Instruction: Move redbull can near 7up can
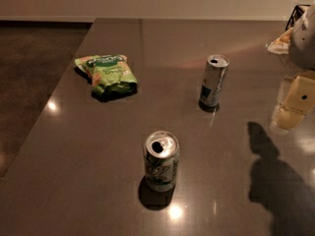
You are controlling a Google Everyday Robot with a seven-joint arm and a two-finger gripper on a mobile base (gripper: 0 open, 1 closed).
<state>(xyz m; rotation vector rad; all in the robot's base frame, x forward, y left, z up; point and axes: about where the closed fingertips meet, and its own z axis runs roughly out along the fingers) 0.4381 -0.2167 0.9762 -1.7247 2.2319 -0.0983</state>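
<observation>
The redbull can (213, 81), tall and slim with a dark blue lower part, stands upright on the dark table (98, 146), right of the middle. The 7up can (161, 161), shorter and wider with green markings, stands upright nearer the front, below and left of the redbull can. The two cans are well apart. My gripper (295, 101) shows as a pale yellowish piece at the right edge, to the right of the redbull can and clear of it. It holds nothing that I can see.
A green chip bag (106, 74) lies on the table to the left of the redbull can. The arm's grey body (305, 38) is at the top right, and its shadow (275, 176) falls on the table's right front. The table's left edge runs diagonally beside dark floor.
</observation>
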